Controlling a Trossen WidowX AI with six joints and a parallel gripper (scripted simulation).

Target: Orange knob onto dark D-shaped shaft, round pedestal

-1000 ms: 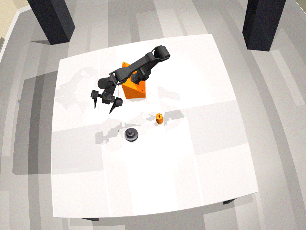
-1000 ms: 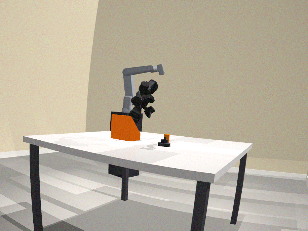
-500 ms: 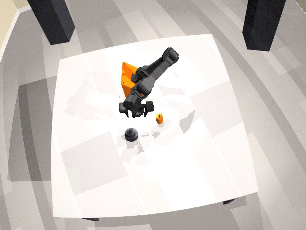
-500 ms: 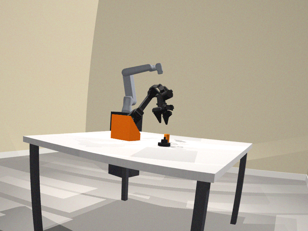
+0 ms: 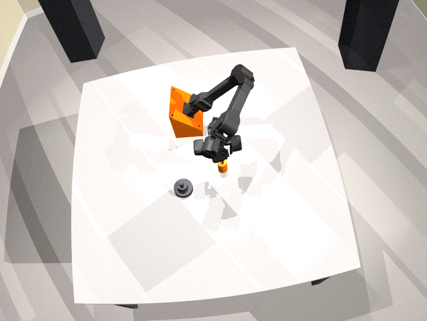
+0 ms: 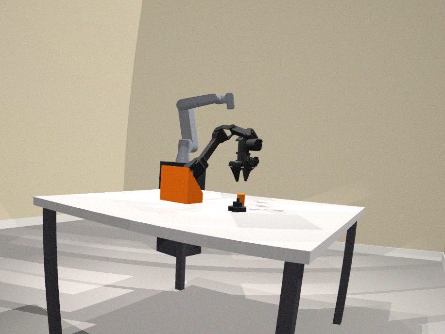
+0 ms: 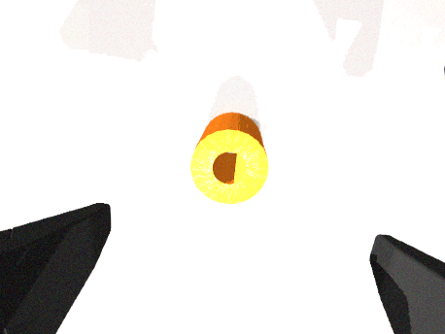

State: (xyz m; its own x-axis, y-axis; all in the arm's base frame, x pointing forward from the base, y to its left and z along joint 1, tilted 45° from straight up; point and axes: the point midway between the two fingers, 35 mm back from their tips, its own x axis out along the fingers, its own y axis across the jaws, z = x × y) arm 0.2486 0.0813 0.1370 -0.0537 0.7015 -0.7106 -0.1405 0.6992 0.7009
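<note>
The orange knob (image 5: 223,167) (image 6: 242,198) (image 7: 249,168) stands upright on the white table (image 5: 276,227) (image 6: 151,215). The wrist view shows its D-shaped hole, with the flat side to the right. The dark round pedestal (image 5: 189,191) (image 6: 236,208) stands apart from the knob, to its lower left in the top view, with the shaft (image 5: 182,184) (image 6: 237,199) bare. My gripper (image 6: 241,180) (image 7: 242,233) is open and empty, pointing down above the knob. In the wrist view the knob lies between the fingers sideways but further up the picture. The shaft's flat side cannot be made out.
The arm's orange wedge-shaped base (image 5: 188,127) (image 6: 174,184) stands behind the pedestal. A grey arm (image 6: 188,125) stands beyond the table in the exterior view. Two dark columns (image 5: 74,31) (image 5: 365,34) show past the table's far edge.
</note>
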